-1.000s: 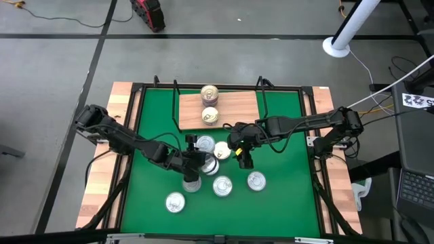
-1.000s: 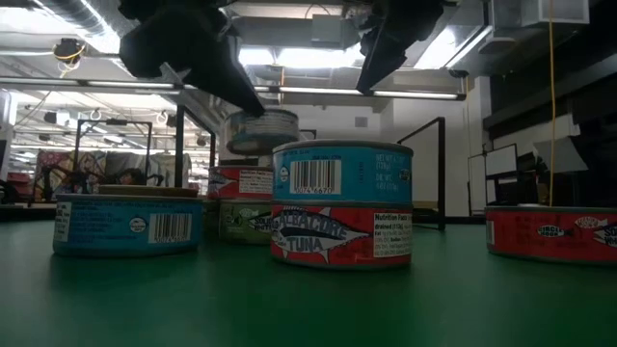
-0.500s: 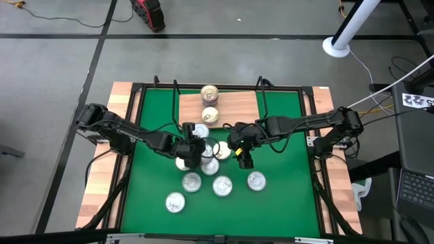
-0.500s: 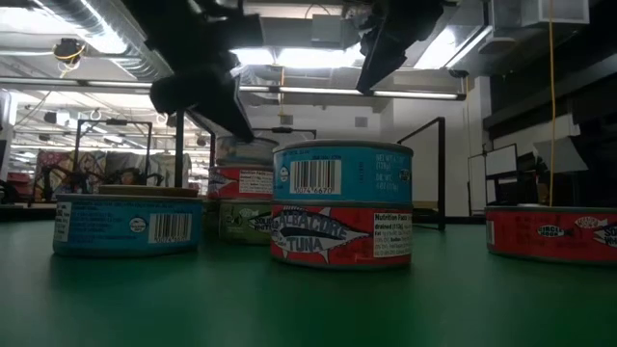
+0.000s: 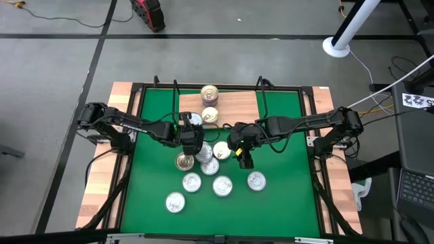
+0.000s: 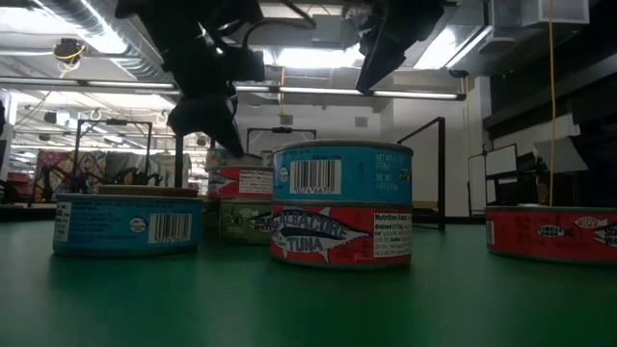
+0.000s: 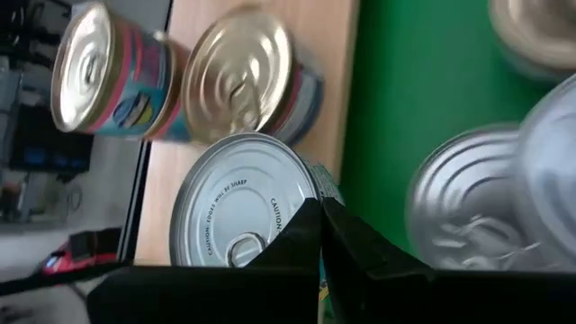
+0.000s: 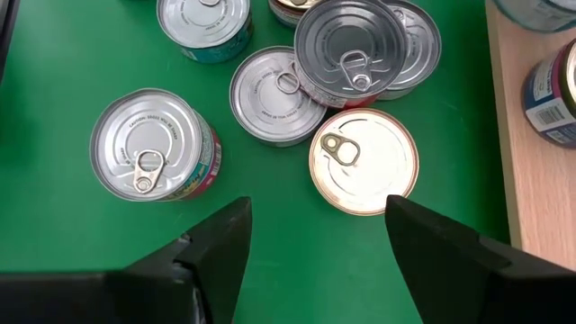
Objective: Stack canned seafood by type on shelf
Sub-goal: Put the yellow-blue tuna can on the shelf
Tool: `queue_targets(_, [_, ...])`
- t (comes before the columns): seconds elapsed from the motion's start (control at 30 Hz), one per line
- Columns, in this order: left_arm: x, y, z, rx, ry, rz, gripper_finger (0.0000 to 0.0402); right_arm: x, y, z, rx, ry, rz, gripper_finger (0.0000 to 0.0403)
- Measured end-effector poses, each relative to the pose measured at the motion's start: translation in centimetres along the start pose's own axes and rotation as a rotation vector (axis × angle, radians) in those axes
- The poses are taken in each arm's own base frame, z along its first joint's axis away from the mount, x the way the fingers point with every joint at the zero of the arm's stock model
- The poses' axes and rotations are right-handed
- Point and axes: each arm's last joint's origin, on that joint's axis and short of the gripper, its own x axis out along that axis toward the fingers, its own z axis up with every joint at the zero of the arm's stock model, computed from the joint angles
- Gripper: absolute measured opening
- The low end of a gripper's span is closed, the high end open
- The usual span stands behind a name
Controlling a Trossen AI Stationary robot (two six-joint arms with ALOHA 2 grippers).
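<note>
The left pincer [image 7: 319, 236] hides part of a silver-lidded tin [image 7: 241, 205]; 2 near tins [image 7: 504, 207] blur.

a robotics lab or workshop: bare concrete floor [image 5: 61, 74] around the green table [image 5: 149, 176], exposed ceiling ducts [image 6: 87, 24], strip lights [image 6: 289, 58], loose cables [image 5: 380, 78] beside the table.

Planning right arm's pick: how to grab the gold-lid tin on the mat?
Grip the gold-lid tin across its side wall from above, one finger on the shelf side, one opposite; neighbouring tins crowd the far edge. Lid up; right tool open.
</note>
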Motion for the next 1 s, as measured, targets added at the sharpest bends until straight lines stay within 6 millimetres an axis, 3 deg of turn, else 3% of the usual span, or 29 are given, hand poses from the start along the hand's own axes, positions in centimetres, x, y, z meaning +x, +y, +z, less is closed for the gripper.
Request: queue_targets(1.0, [4.9, 7.4, -0.7, -0.149, 0.090, 0.057, 0.0000, 0.0, 0.0, 0.0, -0.003, -0.003, 0.000, 0.0255])
